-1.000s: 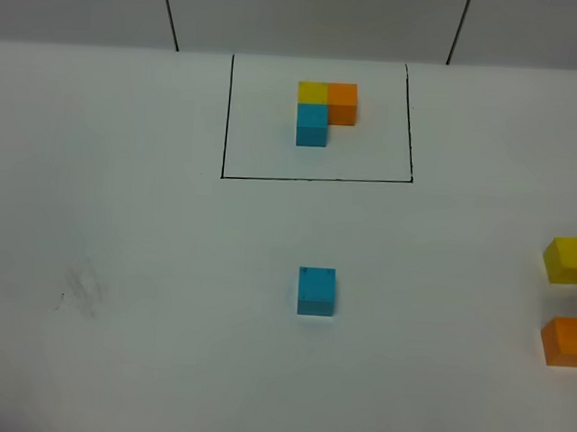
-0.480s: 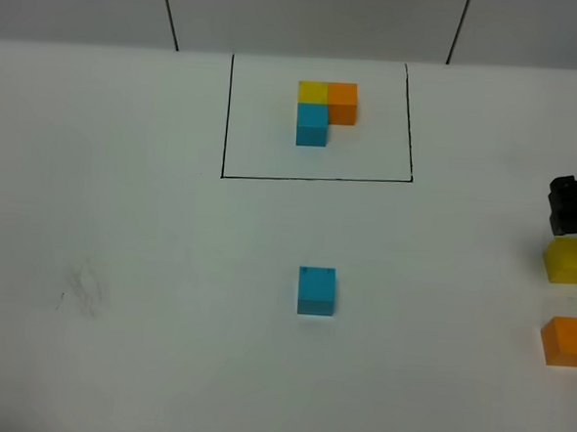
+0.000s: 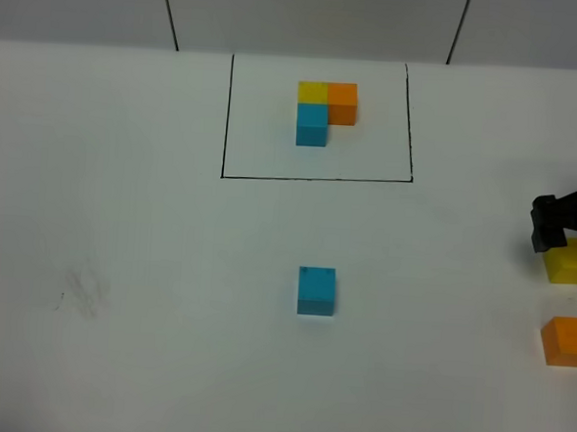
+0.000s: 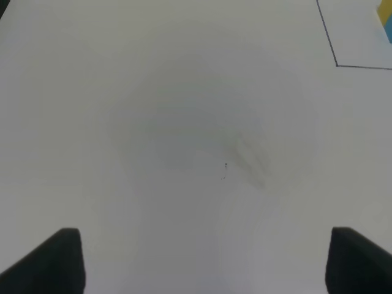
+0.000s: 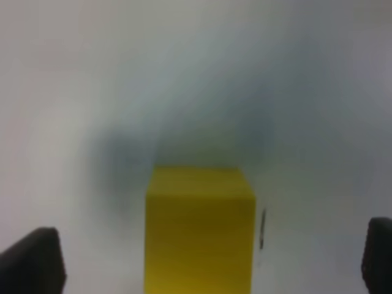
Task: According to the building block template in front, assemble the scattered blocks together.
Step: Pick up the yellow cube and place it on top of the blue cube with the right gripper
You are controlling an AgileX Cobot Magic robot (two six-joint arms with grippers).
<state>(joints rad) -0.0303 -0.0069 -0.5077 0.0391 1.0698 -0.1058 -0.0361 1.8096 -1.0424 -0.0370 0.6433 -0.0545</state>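
The building block template (image 3: 324,110) is an L of yellow, orange and blue cubes inside a thin black rectangle (image 3: 315,178) at the back middle. The loose sky blue cube (image 3: 316,291) sits alone in the middle of the table. The loose yellow cube (image 3: 571,260) and orange cube (image 3: 568,341) sit at the right edge. My right gripper (image 3: 552,224) hovers just behind and above the yellow cube. In the right wrist view it is open (image 5: 202,266), with the yellow cube (image 5: 200,229) centred between its fingertips. My left gripper (image 4: 205,263) is open and empty over bare table.
The white table (image 3: 119,264) has a faint smudge (image 3: 83,292) at the left, also seen in the left wrist view (image 4: 248,156). A corner of the black rectangle (image 4: 327,37) shows there too. A grey wall with two dark seams runs along the back.
My right gripper has come in from the right edge and moved left and down, now over the yellow cube. None of the cubes has moved.
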